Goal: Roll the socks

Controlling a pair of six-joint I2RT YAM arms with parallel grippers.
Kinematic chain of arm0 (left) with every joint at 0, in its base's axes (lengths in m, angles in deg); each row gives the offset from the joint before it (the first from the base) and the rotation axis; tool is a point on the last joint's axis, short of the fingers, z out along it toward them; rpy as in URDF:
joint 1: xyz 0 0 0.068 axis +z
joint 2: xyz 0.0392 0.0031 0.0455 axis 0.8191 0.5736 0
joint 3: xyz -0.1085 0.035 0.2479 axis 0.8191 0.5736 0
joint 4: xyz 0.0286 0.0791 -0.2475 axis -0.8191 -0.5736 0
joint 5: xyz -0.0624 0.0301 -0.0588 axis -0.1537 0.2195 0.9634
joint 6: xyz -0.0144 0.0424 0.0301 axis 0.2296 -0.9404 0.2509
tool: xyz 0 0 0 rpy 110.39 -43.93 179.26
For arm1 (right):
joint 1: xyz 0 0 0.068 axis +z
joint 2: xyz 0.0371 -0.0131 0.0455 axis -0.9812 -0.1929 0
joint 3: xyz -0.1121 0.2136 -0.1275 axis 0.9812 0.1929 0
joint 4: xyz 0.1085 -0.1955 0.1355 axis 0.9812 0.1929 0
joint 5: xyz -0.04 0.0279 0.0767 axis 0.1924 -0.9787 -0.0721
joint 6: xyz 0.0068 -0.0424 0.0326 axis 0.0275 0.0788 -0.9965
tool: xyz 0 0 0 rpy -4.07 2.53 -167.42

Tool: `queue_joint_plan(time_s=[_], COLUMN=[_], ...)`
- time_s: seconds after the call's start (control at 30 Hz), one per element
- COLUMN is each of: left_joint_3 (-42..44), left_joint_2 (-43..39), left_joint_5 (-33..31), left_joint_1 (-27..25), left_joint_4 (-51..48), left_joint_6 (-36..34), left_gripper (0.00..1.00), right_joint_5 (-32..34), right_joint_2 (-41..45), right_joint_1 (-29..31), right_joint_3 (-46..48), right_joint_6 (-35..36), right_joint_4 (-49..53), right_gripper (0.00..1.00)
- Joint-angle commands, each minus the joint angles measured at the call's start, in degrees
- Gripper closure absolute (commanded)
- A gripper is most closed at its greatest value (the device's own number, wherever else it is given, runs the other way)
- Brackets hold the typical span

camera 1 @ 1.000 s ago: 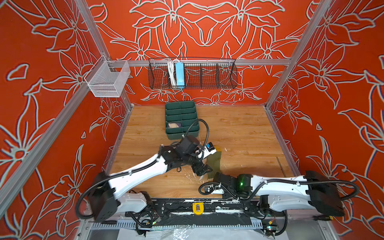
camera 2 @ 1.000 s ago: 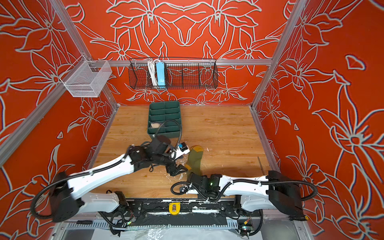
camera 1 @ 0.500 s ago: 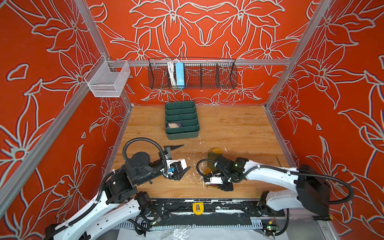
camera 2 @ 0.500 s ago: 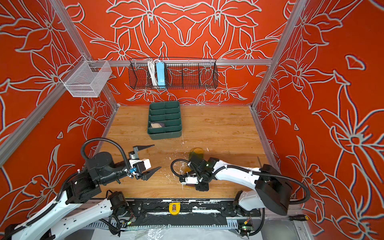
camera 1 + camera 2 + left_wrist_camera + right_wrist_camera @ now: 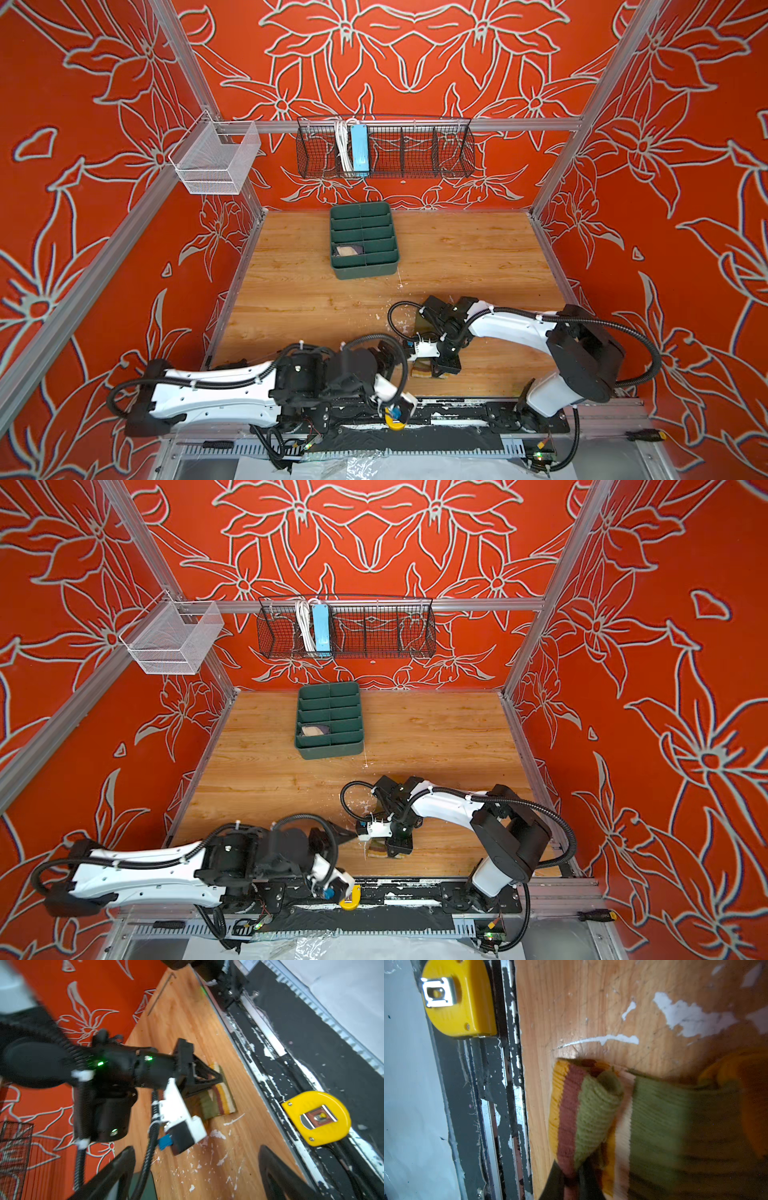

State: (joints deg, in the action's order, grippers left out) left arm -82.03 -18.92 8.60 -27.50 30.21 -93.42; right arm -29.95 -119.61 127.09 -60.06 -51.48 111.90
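Right wrist: sock near table edge

Floor lies open around the green tray; left arm and right arm crowd the sock.

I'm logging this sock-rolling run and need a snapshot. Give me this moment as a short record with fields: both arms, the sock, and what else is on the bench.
right pincer: shut on the striped cuff of the green sock, cuff curled into a first turn
left pincer: open, holding nothing, apart from the sock
green sock: on the wooden table, near its front edge
green tray: at the back, pale bundle in one compartment
tape measure: yellow, just past the table's front edge
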Motion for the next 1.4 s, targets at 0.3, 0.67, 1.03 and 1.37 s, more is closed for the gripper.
queue_joint_plan(time_s=[0.3, 0.67, 1.03, 1.37], left_joint_3=[0.48, 0.75, -0.77, -2.84], left_joint_2=[30.32, 38.04, 43.72, 45.81], left_joint_5=[-18.88, -13.75, -12.35, -12.91], left_joint_1=[-3.74, 2.86, 4.97, 5.13], left_joint_4=[25.53, 29.51, 28.75, 27.21], left_joint_6=[12.07, 13.48, 16.77, 17.53], left_gripper=[0.46, 0.57, 0.79, 1.00], right_joint_5=[-1.21, -1.03, -1.39, -0.56], right_joint_2=[1.81, 2.62, 3.67, 5.68], right_joint_1=[-0.39, -0.31, -0.33, -0.35], right_joint_3=[0.14, 0.17, 0.42, 1.73], right_joint_6=[0.58, 0.30, -0.23, -1.98], right_joint_4=[-0.37, -0.51, -0.53, -3.14], right_gripper=[1.00, 1.00, 1.00, 1.00])
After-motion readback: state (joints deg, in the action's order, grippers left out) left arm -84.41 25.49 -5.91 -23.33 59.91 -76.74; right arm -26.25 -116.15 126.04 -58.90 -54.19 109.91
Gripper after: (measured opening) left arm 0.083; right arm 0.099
